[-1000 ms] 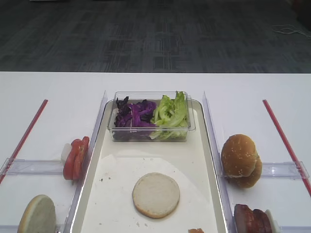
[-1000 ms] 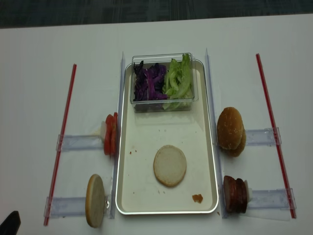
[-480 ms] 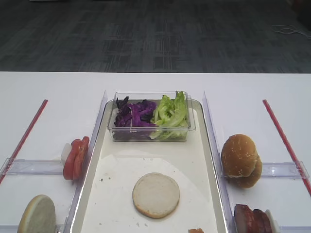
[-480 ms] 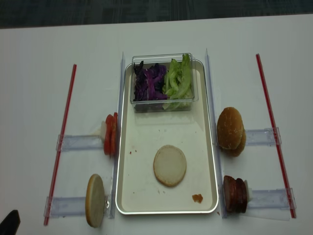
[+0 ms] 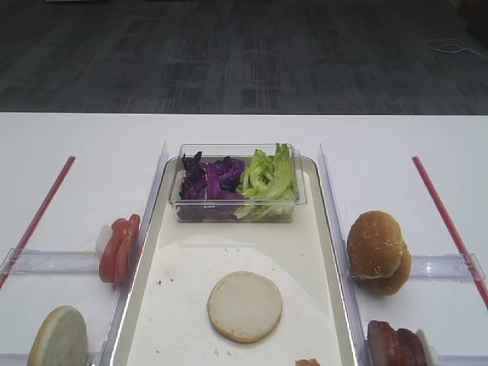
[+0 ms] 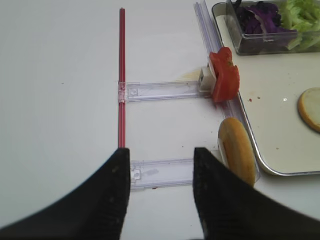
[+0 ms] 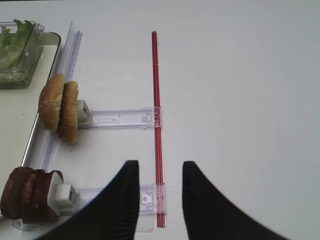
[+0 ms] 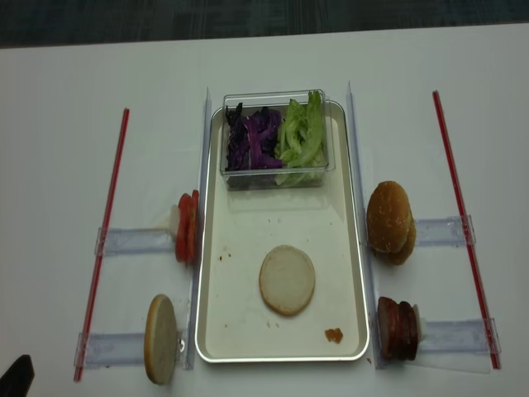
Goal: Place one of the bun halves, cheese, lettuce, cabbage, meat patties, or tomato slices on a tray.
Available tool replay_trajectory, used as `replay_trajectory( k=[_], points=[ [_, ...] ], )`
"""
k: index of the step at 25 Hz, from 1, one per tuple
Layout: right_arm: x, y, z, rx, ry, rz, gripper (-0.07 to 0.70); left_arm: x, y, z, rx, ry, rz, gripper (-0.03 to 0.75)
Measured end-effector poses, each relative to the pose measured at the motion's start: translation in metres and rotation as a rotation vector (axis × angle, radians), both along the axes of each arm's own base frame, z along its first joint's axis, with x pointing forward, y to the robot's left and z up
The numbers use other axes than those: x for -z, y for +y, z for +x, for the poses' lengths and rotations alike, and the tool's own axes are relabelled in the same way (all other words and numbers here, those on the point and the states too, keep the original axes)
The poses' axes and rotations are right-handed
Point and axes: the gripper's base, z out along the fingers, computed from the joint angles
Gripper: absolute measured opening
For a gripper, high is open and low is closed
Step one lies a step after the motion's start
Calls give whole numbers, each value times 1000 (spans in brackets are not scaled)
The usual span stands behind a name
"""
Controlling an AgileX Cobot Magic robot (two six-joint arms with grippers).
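Seen from high up: one flat bun half (image 5: 245,306) lying on the tray (image 5: 320,252), near its front.

Right wrist: right tool (image 7: 160,195) open, holding nothing, above the bench (image 7: 240,100).

Left wrist: left tool (image 6: 159,192) open, holding nothing.

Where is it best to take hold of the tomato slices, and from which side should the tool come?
Grip the outer tomato slice across its flat faces, near the top rim, coming from above. The slices stand on edge against a white pusher block, beside the tray rim, so probably only the upper edge is free. The left tool, open and nearest, suits this best.
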Motion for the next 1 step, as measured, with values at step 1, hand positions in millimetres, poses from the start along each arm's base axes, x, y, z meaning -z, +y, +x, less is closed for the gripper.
replay_trajectory(
  k=[1],
  points=[
    [0, 0, 0, 0, 0, 0, 245, 0, 0, 0, 0, 0, 0, 288]
  ],
)
